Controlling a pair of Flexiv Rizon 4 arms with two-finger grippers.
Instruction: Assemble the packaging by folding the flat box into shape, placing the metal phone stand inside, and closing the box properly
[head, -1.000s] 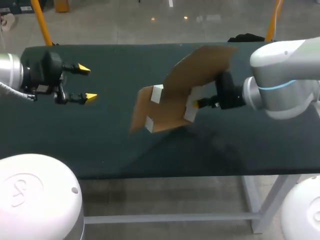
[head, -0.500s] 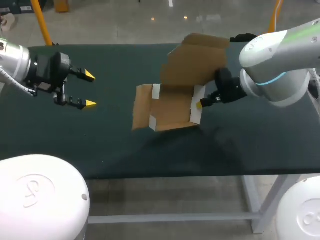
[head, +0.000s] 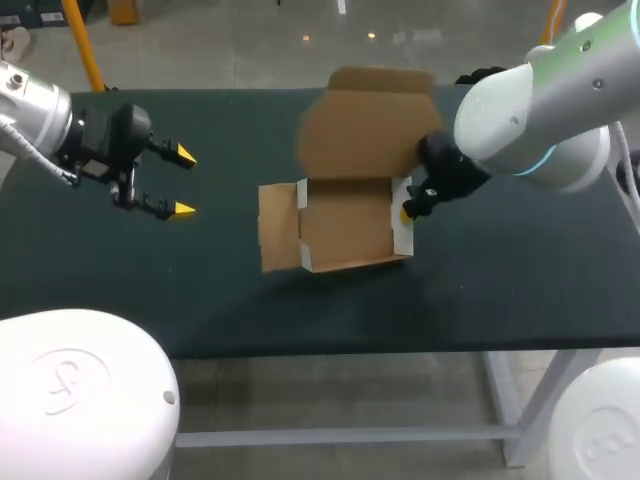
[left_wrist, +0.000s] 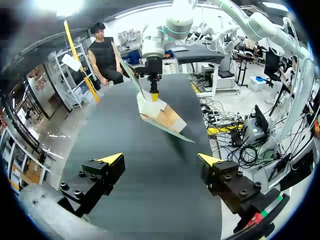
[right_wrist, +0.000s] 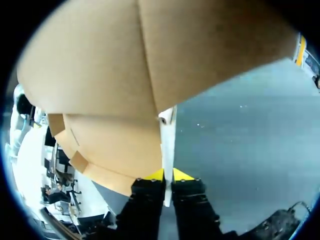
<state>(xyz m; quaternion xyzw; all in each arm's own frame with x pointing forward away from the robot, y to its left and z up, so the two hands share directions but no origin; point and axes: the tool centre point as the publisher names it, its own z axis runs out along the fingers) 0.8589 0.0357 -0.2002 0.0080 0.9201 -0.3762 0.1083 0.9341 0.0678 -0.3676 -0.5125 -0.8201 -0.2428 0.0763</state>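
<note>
The brown cardboard box (head: 340, 222) is half formed in the middle of the table, its tray open upward and its big lid (head: 368, 125) standing up behind. My right gripper (head: 407, 207) is shut on the white-edged right side wall (right_wrist: 168, 142), which runs between its yellow tips (right_wrist: 168, 176). The brown panels (right_wrist: 115, 70) fill the space ahead of it. My left gripper (head: 184, 182) hangs open well to the left of the box, nothing between its fingers (left_wrist: 161, 160). From there the box (left_wrist: 161, 113) lies far ahead. No metal phone stand shows in any view.
The dark green table (head: 200, 290) runs wide on both sides of the box. Its front edge lies well below the box in the head view.
My right arm has turned the box square to the table and brought it lower and a little leftward, lid swinging upright. My left gripper has drifted slightly to the right, still open.
</note>
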